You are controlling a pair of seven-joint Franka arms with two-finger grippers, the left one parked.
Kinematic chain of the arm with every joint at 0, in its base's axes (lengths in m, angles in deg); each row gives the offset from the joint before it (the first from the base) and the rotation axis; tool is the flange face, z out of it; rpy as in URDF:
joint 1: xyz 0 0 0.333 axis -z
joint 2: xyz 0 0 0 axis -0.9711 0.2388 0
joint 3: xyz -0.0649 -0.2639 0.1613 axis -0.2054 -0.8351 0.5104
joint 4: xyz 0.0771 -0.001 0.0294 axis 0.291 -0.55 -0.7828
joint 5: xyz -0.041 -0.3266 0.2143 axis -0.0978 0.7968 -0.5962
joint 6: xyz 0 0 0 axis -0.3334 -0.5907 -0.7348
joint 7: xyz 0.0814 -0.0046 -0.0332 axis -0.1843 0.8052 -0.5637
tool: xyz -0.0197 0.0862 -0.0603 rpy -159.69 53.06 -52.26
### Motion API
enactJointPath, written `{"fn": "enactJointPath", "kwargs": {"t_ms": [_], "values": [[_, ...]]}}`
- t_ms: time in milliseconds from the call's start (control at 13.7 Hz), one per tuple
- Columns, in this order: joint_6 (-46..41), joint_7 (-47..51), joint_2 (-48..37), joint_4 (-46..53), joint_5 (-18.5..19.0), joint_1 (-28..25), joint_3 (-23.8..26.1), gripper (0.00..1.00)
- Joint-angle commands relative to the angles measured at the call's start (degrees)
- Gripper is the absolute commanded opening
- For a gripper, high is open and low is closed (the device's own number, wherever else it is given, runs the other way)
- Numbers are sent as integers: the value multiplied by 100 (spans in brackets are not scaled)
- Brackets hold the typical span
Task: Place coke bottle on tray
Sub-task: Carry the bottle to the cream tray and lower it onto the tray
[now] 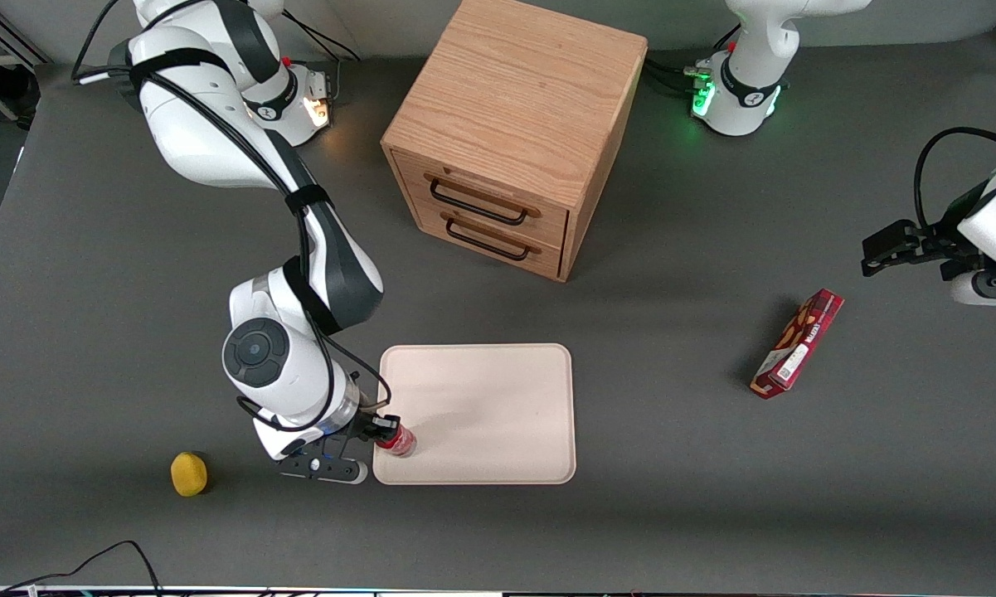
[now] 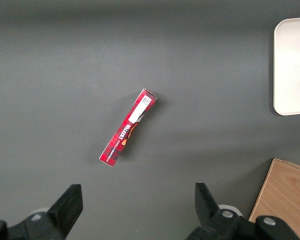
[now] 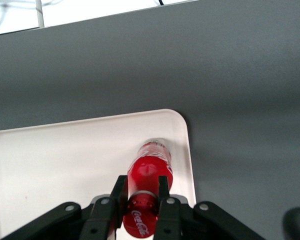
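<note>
The coke bottle (image 1: pixel 397 439) is a small red bottle with a red cap. It stands over the corner of the cream tray (image 1: pixel 498 390) nearest the front camera and the working arm. My gripper (image 1: pixel 384 432) is shut on the bottle's neck. In the right wrist view the two black fingers (image 3: pixel 120 192) clamp the bottle (image 3: pixel 151 170) just under its cap, and the clear base is close to the tray's (image 3: pixel 60 160) rim. I cannot tell whether the base touches the tray.
A wooden two-drawer cabinet (image 1: pixel 510 133) stands farther from the front camera than the tray. A red flat snack box (image 1: pixel 799 342) lies toward the parked arm's end, also in the left wrist view (image 2: pixel 128 127). A yellow round object (image 1: pixel 189 473) lies beside the working arm's wrist.
</note>
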Motion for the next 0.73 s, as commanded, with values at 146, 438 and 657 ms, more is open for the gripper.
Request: {"fn": "enactJointPath", "kwargs": {"t_ms": [146, 438, 657], "values": [[85, 87, 167, 306, 48, -36, -47, 100], [-308, -244, -174, 288, 110, 60, -65, 100], [-809, -502, -1155, -402, 84, 420, -38, 100]]}}
